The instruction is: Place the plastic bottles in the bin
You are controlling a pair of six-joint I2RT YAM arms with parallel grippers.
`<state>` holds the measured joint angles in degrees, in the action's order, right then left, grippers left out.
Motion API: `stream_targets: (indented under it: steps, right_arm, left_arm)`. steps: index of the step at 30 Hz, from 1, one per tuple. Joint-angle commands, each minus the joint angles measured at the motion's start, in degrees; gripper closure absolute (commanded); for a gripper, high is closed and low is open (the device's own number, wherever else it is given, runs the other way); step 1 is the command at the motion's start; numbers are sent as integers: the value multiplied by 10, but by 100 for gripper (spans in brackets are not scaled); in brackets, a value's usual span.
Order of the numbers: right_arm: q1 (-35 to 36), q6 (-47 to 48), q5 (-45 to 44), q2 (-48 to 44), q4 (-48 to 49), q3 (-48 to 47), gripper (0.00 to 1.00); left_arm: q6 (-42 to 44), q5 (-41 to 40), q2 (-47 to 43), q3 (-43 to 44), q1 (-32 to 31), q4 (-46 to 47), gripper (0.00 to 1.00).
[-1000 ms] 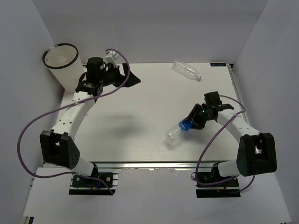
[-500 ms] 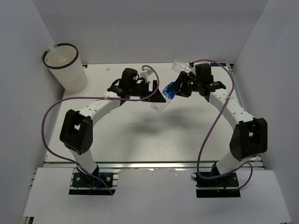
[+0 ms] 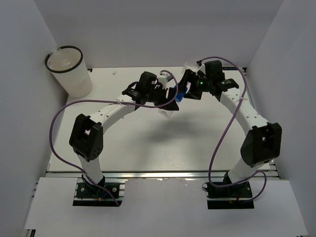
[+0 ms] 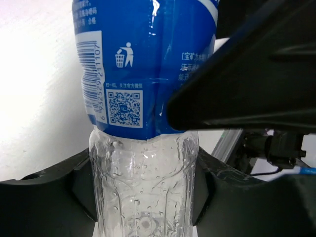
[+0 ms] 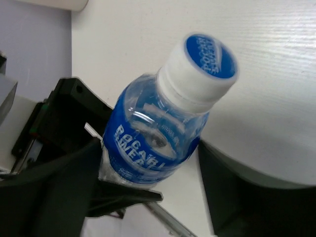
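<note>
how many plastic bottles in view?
2. Blue-label bottle aloft between left gripper and right gripper; clear bottle at the table's far edge, partly behind the right arm. More may hide in the bin.

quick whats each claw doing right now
Left claw: around the bottle at its clear end, grip cannot be told.
Right claw: opening around the bottle's blue label.
</note>
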<state>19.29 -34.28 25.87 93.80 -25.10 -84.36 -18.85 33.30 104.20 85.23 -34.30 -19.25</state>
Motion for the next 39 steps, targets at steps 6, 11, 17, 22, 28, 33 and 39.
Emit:
stream_targets:
  steps: [6, 11, 17, 22, 28, 33, 39]
  right_arm:
    - [-8, 28, -64, 18, -87, -188, 11]
    - [-67, 15, -64, 43, -136, -274, 11]
    - [-77, 33, -65, 1, -101, -168, 11]
    - [-96, 52, -120, -25, -127, -108, 11]
    - [-110, 64, -123, -44, -126, -72, 11]
    - [-123, 69, -123, -38, -140, -81, 11]
    - [-131, 76, -125, -20, -168, -108, 11]
  left_arm:
    - [43, -142, -24, 41, 25, 7, 83]
    - [45, -171, -44, 70, 143, -25, 86]
    - [110, -431, -65, 163, 287, -4, 74]
    - [130, -606, -52, 216, 373, 98, 64]
    - [131, -612, 13, 283, 449, 134, 65]
    - [141, -646, 84, 305, 477, 186, 46]
    - [110, -632, 116, 294, 478, 207, 40]
